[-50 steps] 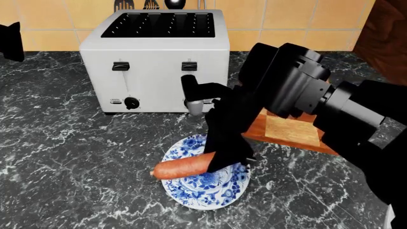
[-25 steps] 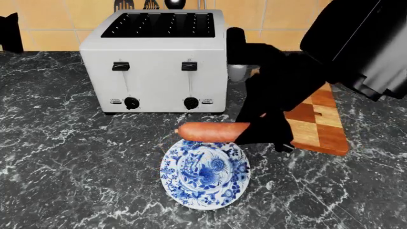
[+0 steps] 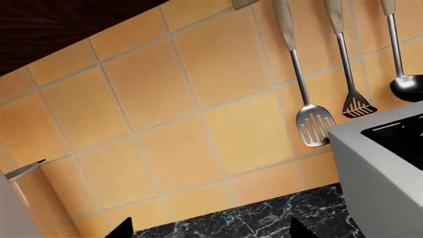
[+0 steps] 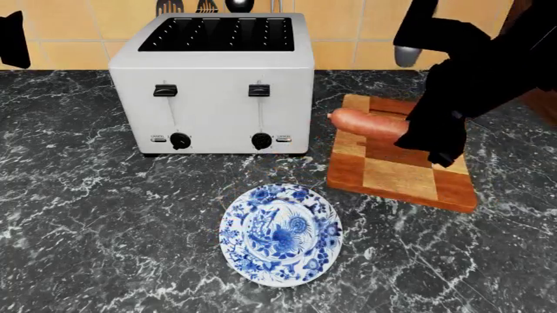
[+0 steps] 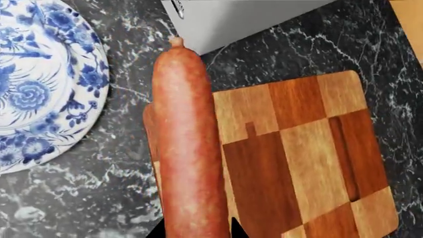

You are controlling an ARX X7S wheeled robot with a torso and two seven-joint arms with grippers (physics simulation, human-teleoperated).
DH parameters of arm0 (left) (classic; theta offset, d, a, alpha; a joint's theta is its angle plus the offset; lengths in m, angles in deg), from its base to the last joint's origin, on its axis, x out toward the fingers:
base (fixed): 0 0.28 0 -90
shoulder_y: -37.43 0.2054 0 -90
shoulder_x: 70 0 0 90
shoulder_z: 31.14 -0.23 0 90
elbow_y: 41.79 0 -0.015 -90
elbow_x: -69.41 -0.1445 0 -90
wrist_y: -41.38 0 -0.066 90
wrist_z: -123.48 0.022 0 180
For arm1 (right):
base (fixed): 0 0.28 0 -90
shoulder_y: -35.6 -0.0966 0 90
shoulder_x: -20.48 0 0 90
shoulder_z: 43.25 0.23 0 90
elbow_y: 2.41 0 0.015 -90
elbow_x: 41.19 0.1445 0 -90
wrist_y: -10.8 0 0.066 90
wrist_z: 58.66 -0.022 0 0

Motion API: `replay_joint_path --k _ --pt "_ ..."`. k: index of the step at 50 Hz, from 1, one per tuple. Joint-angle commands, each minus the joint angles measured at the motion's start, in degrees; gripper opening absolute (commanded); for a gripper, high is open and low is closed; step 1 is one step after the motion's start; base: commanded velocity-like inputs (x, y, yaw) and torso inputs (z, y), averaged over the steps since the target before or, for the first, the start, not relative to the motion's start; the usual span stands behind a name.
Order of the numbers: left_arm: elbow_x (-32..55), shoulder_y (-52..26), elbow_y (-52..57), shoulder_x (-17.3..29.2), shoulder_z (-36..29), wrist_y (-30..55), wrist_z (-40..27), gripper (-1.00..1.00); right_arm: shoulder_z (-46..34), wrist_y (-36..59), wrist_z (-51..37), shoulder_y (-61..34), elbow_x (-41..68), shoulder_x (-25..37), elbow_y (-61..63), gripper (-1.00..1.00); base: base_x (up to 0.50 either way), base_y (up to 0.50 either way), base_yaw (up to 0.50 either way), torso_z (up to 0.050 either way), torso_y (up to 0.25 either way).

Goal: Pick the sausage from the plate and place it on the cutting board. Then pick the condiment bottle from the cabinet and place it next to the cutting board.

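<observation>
1. The right gripper (image 4: 432, 145) hangs over the rectangular wooden cutting board of light and dark checkered blocks (image 4: 392, 177), clamped on one end of the smooth reddish-orange sausage (image 4: 367, 123). The free end pokes out toward the silver four-slot toaster (image 4: 213, 85).

2. The wrist camera confirms it: the sausage (image 5: 188, 148) runs lengthwise away from the black fingertips (image 5: 158, 232) that pinch it at the frame's lower edge, so that hand is closed on the sausage.

3. The relation that matters: the sausage's long axis points across the board's (image 5: 297, 158) toaster-side edge, not along it. In the wrist view the far tip reaches past the board's corner, over black marble countertop (image 5: 278, 54).

4. It looks held above the board rather than resting on it, though how high I can't say.

5. My call: shift a touch toward the board's centre, away from the toaster, then lower and let go. Released here, it might roll off the edge.

6. The small round white plate with blue floral pattern (image 4: 280, 235) sits bare on the counter, just beside the board's near corner.

7. The left gripper (image 3: 208, 230) shows only two dark tips at the frame's bottom, spread apart with nothing between them, facing the tan tiled wall (image 3: 165, 124) and hanging metal utensils (image 3: 314, 124). It's well apart from the action; the right arm owns this placement.

8. No condiment bottle in view yet.
</observation>
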Motion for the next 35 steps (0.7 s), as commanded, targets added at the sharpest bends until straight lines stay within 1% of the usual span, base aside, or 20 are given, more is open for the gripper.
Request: replay_joint_path --k 1,12,21,29,35 --pt "0.1 0.2 0.1 0.0 0.2 0.0 -0.2 1.0 -2.6 0.7 -0.8 -1.7 -3.9 0.6 -4.7 -1.0 0.0 0.0 0.0 0.0 0.0" --pt "0.2 0.4 0.7 0.3 0.1 0.4 -0.1 1.0 -3.7 -0.6 -2.3 -0.1 -6.3 -0.4 -10.1 -1.0 0.0 0.0 0.0 0.0 0.0" --pt "0.1 0.4 0.9 0.3 0.1 0.5 -0.3 1.0 -1.0 -7.8 -6.6 3.8 -8.3 -4.6 -21.5 -1.0 0.0 0.0 0.0 0.0 0.0" --pt "0.3 0.8 1.5 0.8 0.3 1.0 -0.3 1.0 1.3 -15.4 -8.8 7.2 -9.3 -9.8 -33.0 -1.0 0.0 0.0 0.0 0.0 0.001" --pt "0.4 1.0 1.9 1.0 0.4 1.3 -0.2 1.0 2.5 -17.3 -9.2 9.1 -8.7 -11.7 -37.3 -1.0 0.0 0.0 0.0 0.0 0.0"
